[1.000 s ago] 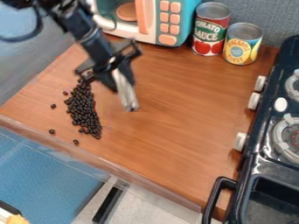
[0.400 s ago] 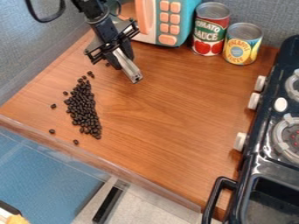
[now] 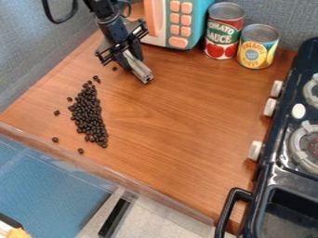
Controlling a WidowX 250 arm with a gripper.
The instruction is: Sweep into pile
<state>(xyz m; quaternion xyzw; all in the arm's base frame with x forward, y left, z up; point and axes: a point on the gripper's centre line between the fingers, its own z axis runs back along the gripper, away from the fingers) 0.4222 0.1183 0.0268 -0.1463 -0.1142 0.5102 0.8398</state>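
Gripper [image 3: 144, 76], aperture and load indeterminable, is hanging toward counter's [image 3: 177, 128] far edge; outlying black beans [image 3: 56, 112] are needing low inward strokes.

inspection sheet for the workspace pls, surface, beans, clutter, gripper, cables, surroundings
Surface: brown wood-look counter; cracks or breaks, nothing seen
Job's things: dark beans in a long heap on the left side; strays to its left and below, a few above its top end
Clutter: two cans, red tomato and yellow pineapple, upright at the back
Gripper: hangs above and right of the heap
Cables: black cable loops left of the arm; snags, nothing seen
Surroundings: toy microwave at the back, toy stove on the right, grey-blue wall behind
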